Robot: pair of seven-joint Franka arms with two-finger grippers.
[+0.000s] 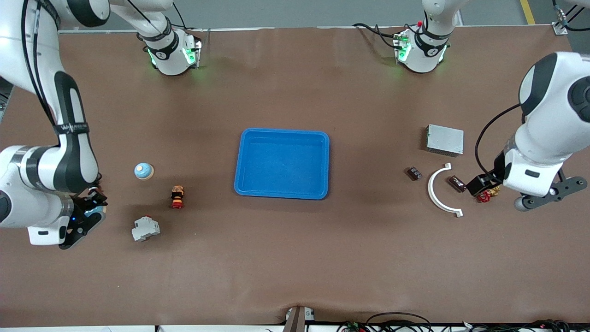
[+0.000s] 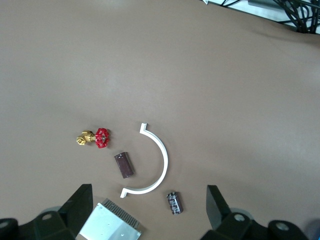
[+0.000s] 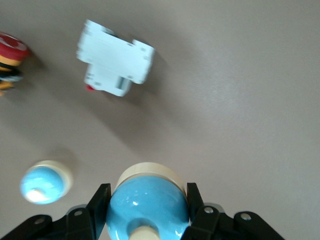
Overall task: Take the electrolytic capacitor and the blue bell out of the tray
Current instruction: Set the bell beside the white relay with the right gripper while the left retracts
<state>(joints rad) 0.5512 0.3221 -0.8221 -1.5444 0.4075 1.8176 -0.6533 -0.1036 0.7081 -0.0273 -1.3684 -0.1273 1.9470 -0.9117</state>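
Observation:
My right gripper is shut on a blue bell with a cream base and holds it above the table at the right arm's end. A second blue bell stands on the table and also shows in the right wrist view. My left gripper is open and empty above the table at the left arm's end, its fingers wide apart. Below it lie a small dark capacitor, also in the front view, and a brown capacitor beside a white arc.
An empty blue tray sits mid-table. A white circuit breaker and a red push button lie near the right gripper. A metal box and a red-handled brass valve lie near the left gripper.

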